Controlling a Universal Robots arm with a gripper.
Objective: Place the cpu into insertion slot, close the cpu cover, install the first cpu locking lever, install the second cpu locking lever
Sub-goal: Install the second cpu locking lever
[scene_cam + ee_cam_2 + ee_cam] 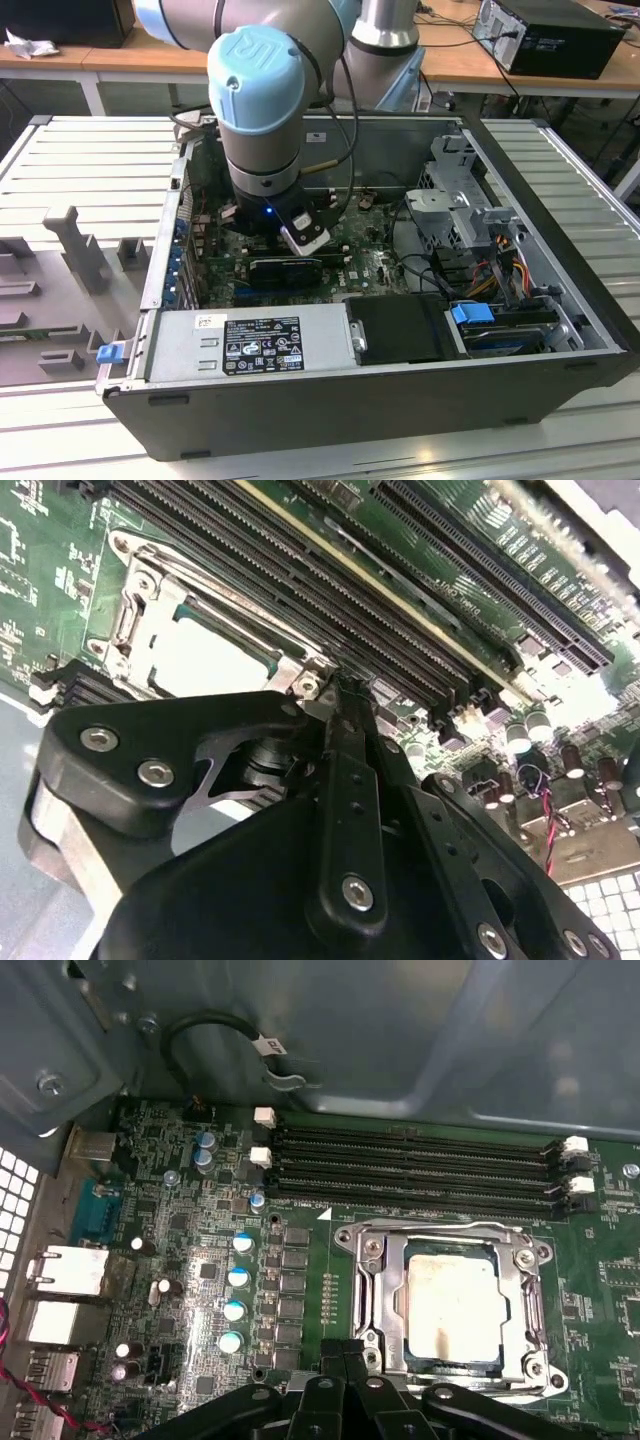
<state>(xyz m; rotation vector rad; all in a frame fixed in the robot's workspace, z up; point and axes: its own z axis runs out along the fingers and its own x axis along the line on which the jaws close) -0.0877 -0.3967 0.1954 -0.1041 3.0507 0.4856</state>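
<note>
The cpu (455,1305) (210,660), a pale silvery square chip, lies flat in the insertion slot on the green motherboard (190,1260). The cpu cover (372,1290) (135,620), a silvery metal frame, is folded down around the chip, which shows through its window. The slot itself is hidden under chip and cover. A thin metal lever rod (440,1228) runs along the cover's edge beside the memory slots. My gripper (345,1355) (345,695) is shut with nothing in it, and its black fingertips sit at a corner of the cover's frame.
Long black memory slots (410,1165) run just beside the socket. Capacitors (238,1278) and rear ports (70,1270) stand near it. The arm's wrist (255,100) reaches down into the open computer case (350,400), with a power supply (250,345) and drive cage (460,200) around it.
</note>
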